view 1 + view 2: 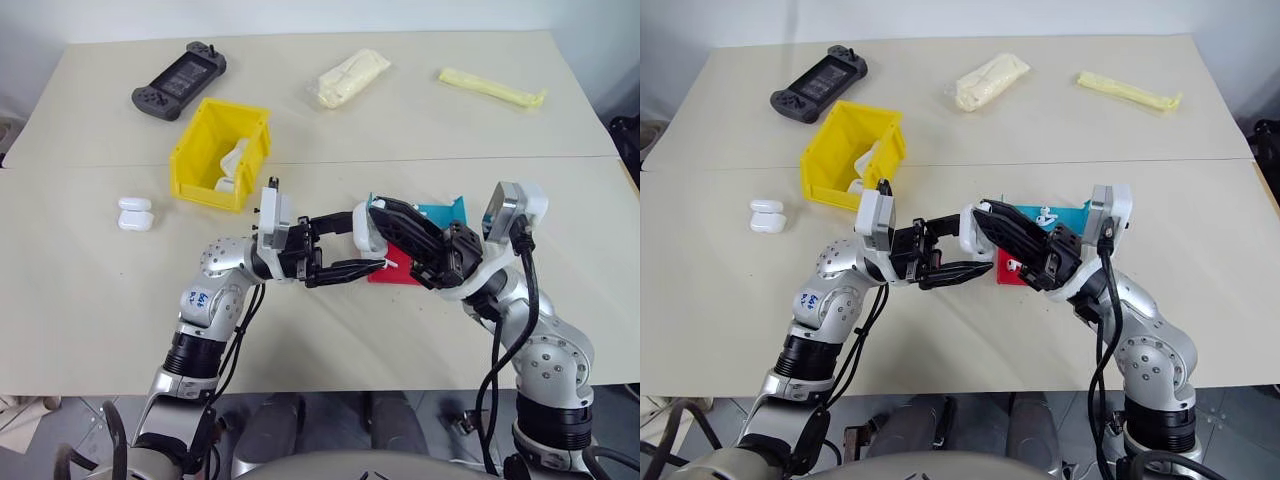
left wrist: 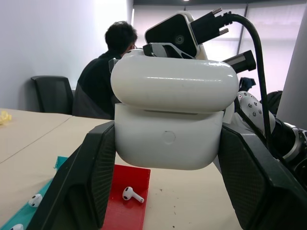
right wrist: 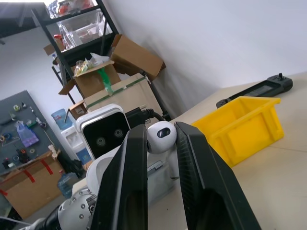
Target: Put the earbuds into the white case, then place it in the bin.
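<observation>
My left gripper (image 1: 368, 242) is shut on the white case (image 2: 172, 120), one finger (image 2: 91, 182) on each side of its body. The lid sits over the body; how far it is open I cannot tell. My right gripper (image 3: 160, 128) comes over the case from the right. It is shut on one of the earbuds (image 3: 160, 137), pinched between its fingertips. Another earbud (image 2: 132, 194) lies on the red tray (image 1: 1005, 273). More lie on the cyan tray (image 1: 1065, 213). The yellow bin (image 1: 205, 160) stands behind and to the left, with white items inside.
One spare white case lies left of the bin. At the back of the table are a black game controller (image 1: 180, 80), a pale plastic bag (image 1: 352, 77) and a yellow packet (image 1: 492, 88). A person (image 2: 108, 72) sits in the background.
</observation>
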